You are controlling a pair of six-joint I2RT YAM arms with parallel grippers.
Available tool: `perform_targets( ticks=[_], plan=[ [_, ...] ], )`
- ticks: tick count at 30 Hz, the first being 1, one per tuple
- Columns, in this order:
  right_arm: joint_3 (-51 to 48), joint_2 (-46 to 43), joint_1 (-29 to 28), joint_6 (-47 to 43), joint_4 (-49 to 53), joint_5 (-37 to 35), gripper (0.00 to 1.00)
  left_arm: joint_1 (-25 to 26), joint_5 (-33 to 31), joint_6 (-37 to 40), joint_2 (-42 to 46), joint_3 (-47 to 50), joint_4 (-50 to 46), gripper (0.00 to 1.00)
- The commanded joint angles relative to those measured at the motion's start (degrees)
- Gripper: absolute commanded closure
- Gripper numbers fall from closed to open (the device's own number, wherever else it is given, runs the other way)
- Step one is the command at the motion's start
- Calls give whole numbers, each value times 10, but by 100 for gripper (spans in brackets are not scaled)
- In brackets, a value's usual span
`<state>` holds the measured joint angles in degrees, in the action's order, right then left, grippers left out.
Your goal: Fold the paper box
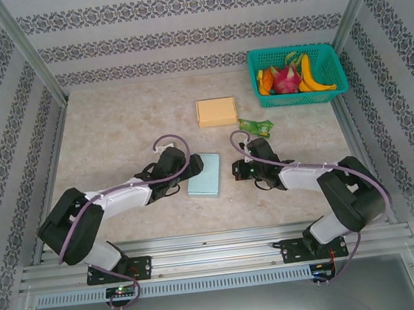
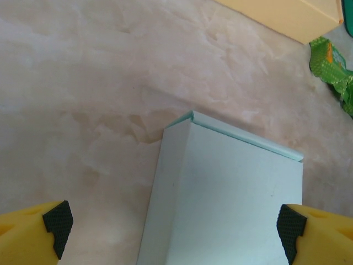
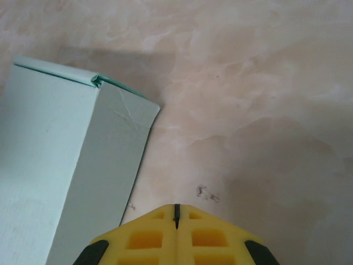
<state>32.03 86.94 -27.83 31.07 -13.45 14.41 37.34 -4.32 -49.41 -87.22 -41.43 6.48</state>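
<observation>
A light mint-blue paper box lies folded and closed on the table between my two arms. In the left wrist view the box lies between my open yellow fingers, which stand wide apart on either side of it without touching. My left gripper is at the box's left edge. My right gripper sits just right of the box, shut and holding nothing. The right wrist view has the box to the left of the joined fingertips.
A flat yellow-orange box lies further back. A green snack packet lies right of it. A teal basket of fruit stands at the back right. Patterned walls and metal rails bound the table.
</observation>
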Motion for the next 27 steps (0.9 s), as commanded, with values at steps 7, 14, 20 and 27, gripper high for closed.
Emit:
perform_targets(
  ticks=[7, 14, 20, 27],
  plan=[
    [74, 84, 23, -3, -18, 99, 100, -13, 49, 26, -56, -51, 17, 3],
    [101, 124, 39, 2, -24, 128, 100, -14, 69, 31, -93, -79, 13, 3],
    [115, 142, 45, 2, -23, 138, 100, -15, 79, 37, -105, -93, 9, 3],
    [124, 155, 46, 2, -21, 147, 100, -15, 84, 38, -109, -96, 8, 3]
  ],
)
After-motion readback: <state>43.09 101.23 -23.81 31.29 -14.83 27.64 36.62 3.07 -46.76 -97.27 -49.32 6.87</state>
